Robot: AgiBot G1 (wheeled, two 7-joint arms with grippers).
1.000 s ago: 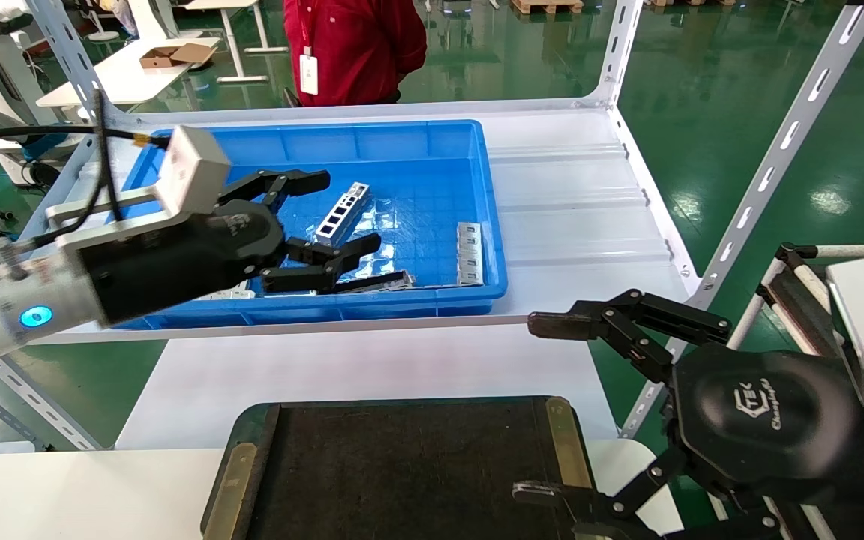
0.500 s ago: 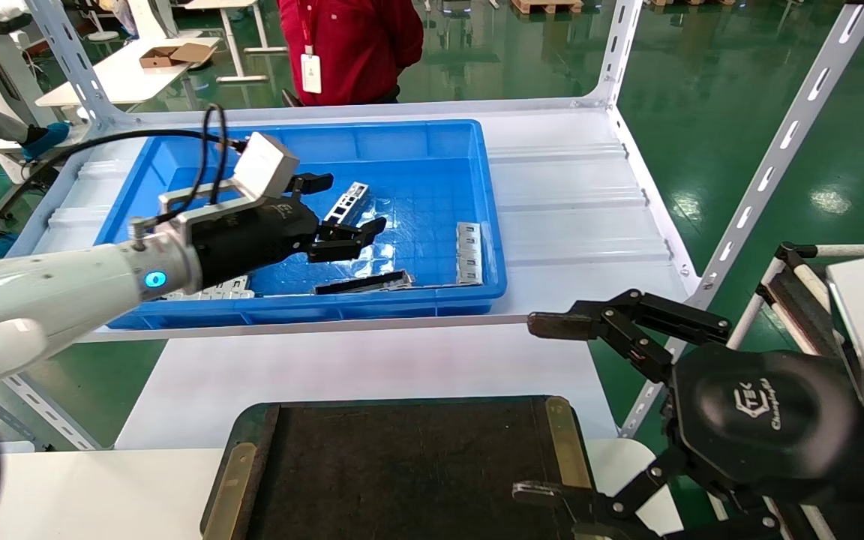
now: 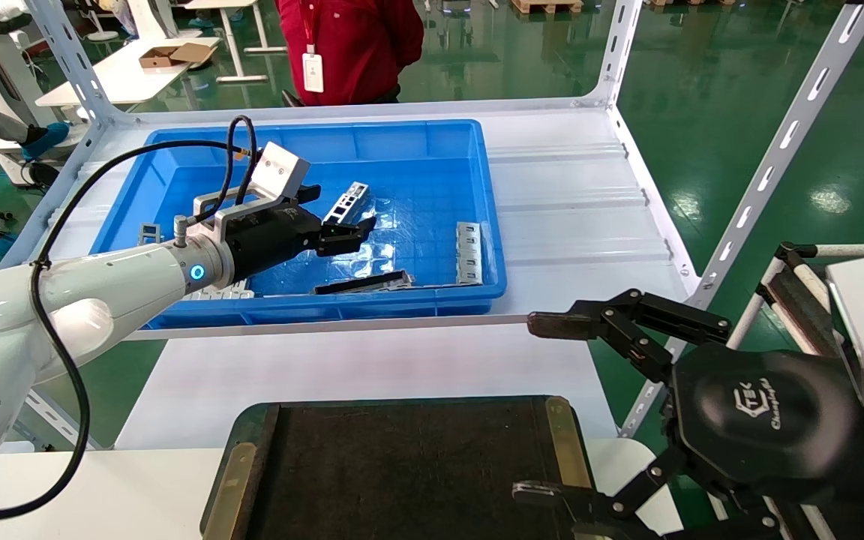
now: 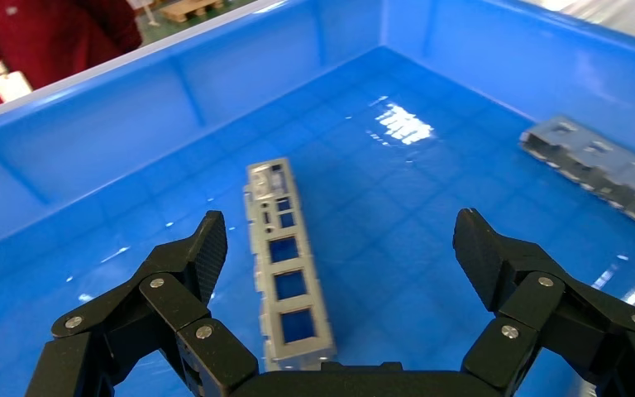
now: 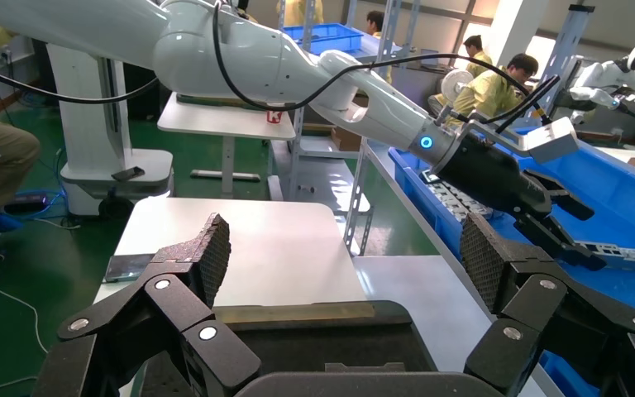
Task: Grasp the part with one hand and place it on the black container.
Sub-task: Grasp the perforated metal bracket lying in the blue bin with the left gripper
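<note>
Here my left gripper [image 3: 331, 217] hangs inside the blue bin [image 3: 402, 139], jaws spread wide and holding nothing, one finger on either side of the part [image 4: 285, 260]. The part lies flat on the bin floor, its row of rectangular cut-outs facing up, not touched by either finger. Toward the bin's right wall rests a grey multi-cell cage [image 3: 468, 253], and a dark flat strip [image 3: 363, 283] lies near the front wall. In front of the bin sits the black container [image 3: 402, 465]. My right gripper [image 3: 544, 409] hovers by the container's right edge, well clear of the bin, jaws wide apart and empty.
</note>
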